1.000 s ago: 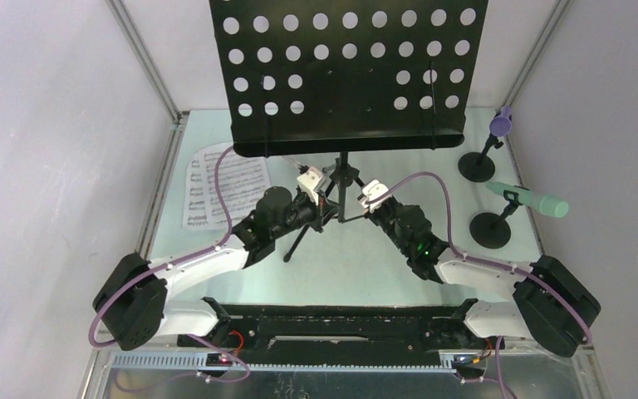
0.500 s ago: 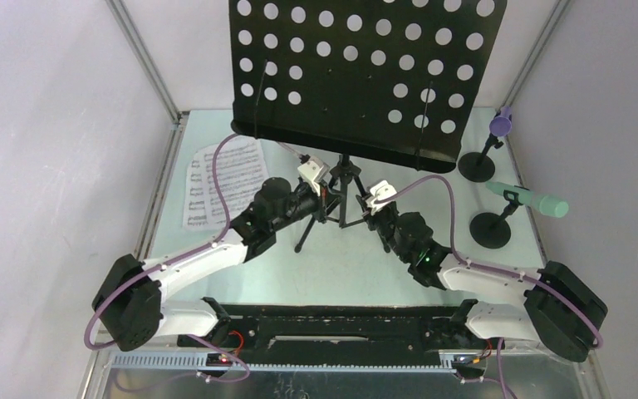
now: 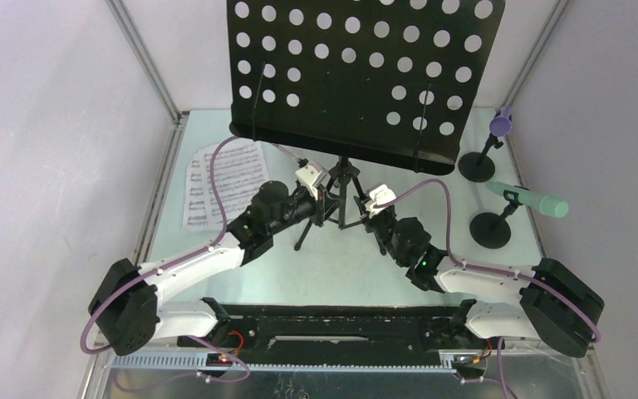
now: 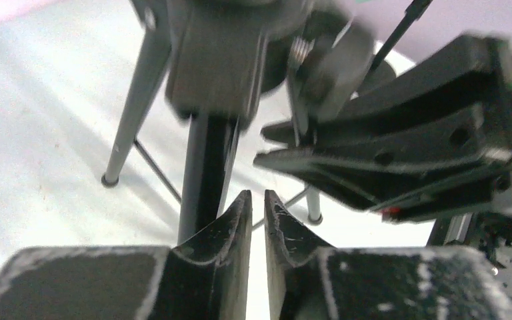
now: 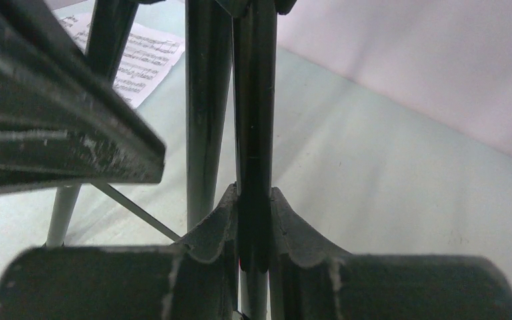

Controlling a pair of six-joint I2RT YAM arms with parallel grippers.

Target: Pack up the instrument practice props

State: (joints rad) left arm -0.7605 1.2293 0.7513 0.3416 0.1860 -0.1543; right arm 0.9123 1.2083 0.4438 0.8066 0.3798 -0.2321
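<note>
Just unclenched, my left gripper (image 4: 258,203) hangs slightly parted, empty, just beside the upright pole (image 4: 203,170) of the black perforated-plate tripod music rack (image 3: 357,75), which my right gripper (image 5: 253,200) clamps.

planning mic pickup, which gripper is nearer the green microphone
Right. The right gripper clamps a rack leg on the side of the green microphone; the left gripper sits beyond that leg, farther off.

No legible text or labels, white sheet-music pages (image 3: 199,195) carry printed staves, notes probably too small to read
</note>
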